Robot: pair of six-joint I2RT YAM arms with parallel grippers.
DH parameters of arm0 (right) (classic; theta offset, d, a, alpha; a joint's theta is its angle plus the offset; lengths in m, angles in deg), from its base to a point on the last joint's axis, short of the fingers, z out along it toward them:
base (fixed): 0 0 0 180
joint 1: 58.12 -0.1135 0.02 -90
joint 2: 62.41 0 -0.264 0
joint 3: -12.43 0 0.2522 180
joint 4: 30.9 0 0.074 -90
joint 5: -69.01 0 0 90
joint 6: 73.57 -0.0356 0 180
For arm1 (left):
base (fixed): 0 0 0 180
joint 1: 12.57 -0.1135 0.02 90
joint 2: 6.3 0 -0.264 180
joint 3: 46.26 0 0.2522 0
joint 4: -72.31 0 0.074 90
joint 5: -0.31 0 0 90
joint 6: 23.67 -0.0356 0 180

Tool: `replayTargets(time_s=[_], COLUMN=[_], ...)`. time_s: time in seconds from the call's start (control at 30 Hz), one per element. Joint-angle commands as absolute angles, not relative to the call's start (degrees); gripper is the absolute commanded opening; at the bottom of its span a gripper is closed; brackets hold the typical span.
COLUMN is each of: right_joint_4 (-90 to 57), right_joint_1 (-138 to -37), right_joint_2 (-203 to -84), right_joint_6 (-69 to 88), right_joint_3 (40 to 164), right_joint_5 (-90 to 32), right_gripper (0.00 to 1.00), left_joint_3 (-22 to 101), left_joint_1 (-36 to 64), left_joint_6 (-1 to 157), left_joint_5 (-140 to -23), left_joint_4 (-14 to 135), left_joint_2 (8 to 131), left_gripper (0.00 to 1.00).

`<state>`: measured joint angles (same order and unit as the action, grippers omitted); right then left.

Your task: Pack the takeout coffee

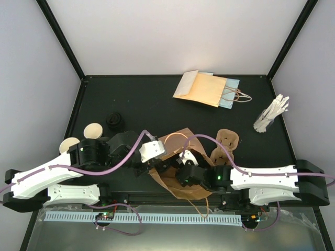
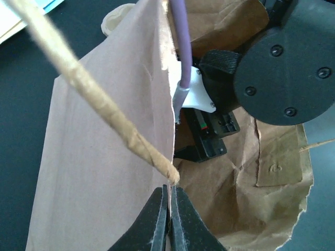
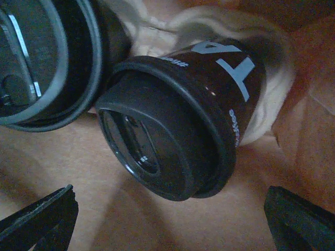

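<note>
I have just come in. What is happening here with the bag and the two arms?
The left gripper is shut on the edge of the brown paper bag, holding its mouth open. The right gripper is inside the bag, open and holding nothing. A paper cup with a black lid and black sleeve sits just ahead of it, not gripped. Two lidless cream-white paper cups stand outside the bag on the black table, beside the left arm.

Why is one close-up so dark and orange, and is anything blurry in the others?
Right wrist view: dim and orange-tinted, the camera being down inside the paper bag, the lidded cup slightly soft. Left wrist view: bright, the bag's twisted handle blurred near the lens. Top view: evenly lit, sharp.
</note>
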<state>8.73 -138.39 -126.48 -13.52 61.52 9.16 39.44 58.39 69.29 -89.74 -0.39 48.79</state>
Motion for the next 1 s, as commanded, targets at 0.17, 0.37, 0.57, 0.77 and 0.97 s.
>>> replayTargets(time_s=[0.17, 0.37, 0.57, 0.77, 0.97], right_joint_4=[3.0, -4.4, -6.0, -5.2, -4.1], right_joint_1=[-135.3, -135.3, -135.3, -135.4, -135.5], right_joint_2=[-131.1, -130.0, -127.5, -125.2, -123.7], right_joint_6=[-5.2, 6.6, 9.8, 8.4, 7.0], right_joint_3=[63.0, 61.6, 60.0, 59.5, 59.5], right_joint_5=[11.8, 7.3, 1.1, 0.1, 0.3], right_gripper=[0.90, 0.66, 0.43, 0.14, 0.08], left_joint_3=[39.1, 38.6, 37.6, 36.4, 35.7], left_joint_1=[58.7, 58.7, 58.6, 58.6, 58.6], left_joint_6=[68.9, 69.7, 70.0, 69.9, 70.4], left_joint_5=[-90.6, -94.7, -96.8, -97.8, -98.0], left_joint_4=[0.2, -0.4, -0.8, -0.3, -0.3], left_joint_2=[46.7, 45.8, 44.8, 44.8, 44.8], left_gripper=[0.02, 0.02, 0.01, 0.02, 0.02])
